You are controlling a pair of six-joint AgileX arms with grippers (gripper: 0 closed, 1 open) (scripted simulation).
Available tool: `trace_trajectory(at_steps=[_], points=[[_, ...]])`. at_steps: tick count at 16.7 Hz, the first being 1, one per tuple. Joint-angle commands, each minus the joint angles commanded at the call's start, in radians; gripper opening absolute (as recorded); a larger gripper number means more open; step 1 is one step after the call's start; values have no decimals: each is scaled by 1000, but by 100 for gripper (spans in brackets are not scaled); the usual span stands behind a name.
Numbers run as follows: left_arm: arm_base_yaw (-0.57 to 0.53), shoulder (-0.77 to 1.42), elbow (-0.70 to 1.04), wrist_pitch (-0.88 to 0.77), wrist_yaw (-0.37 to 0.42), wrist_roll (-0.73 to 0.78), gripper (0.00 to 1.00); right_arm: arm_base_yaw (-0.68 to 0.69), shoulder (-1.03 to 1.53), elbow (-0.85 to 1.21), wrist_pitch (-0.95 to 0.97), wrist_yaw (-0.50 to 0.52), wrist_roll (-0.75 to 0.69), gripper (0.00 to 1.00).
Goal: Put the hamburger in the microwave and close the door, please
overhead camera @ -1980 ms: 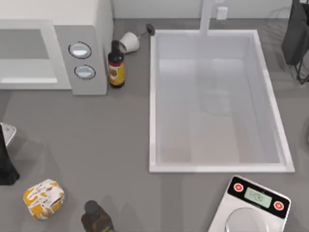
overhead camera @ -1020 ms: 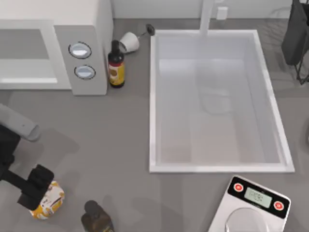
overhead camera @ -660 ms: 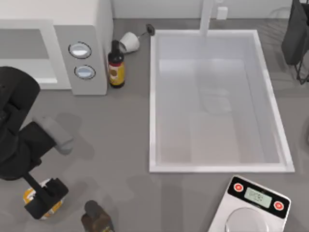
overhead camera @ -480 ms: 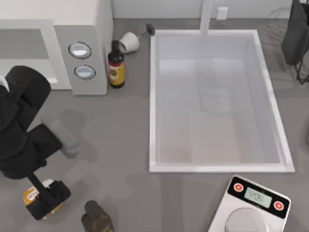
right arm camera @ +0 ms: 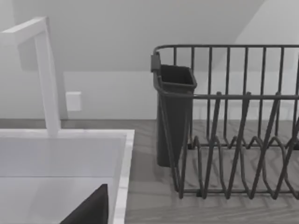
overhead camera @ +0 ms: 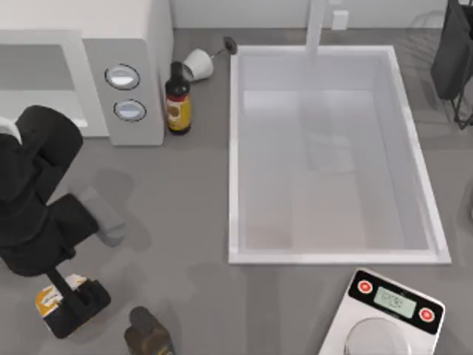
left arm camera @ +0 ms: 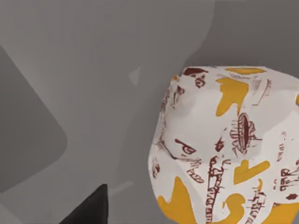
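hamburger (overhead camera: 49, 298): white wrapper, yellow-orange patches, on table, front left.
microwave (overhead camera: 133, 74): back left, cavity open.

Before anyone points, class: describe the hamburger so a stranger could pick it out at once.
Start at the white microwave at the table's far left, then come straight down to the near left corner. Under the left gripper lies the hamburger, a small rounded bundle in white paper with yellow-orange patches, unlike the dark brown bottle beside it.

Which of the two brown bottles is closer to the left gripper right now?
The bottle at the table's front edge, just right of the left gripper; the other bottle stands by the microwave.
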Motion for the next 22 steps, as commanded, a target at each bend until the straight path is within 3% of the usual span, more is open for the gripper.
trace_trajectory(at_steps=[8, 13, 22], points=[[2, 159, -148, 315, 0, 4, 100, 0, 0, 0, 0, 0, 0, 100], [2, 174, -161, 337, 0, 5, 100, 0, 0, 0, 0, 0, 0, 100], [2, 174, -161, 337, 0, 5, 32, 0, 0, 0, 0, 0, 0, 100]])
